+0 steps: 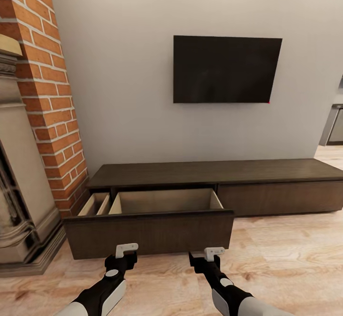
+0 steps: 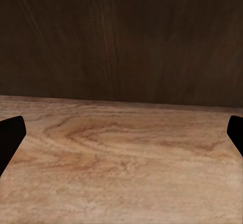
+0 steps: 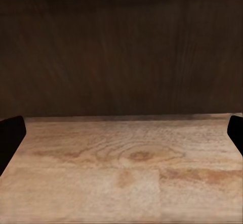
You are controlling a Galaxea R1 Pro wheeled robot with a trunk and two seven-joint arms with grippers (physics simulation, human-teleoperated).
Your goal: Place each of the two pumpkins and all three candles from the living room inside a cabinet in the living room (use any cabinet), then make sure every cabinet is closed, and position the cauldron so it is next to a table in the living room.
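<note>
1. The cabinet [image 1: 214,182] stands against the wall below a dark TV [image 1: 226,69], its left drawer [image 1: 148,232] pulled out, pale inside
2. Left gripper [image 1: 126,249] and right gripper [image 1: 214,251] hover low before the drawer front, jaws apart, holding nothing

The long dark-brown cabinet [image 1: 267,170] stands against the wall, its left drawer [image 1: 150,232] pulled out.
</note>
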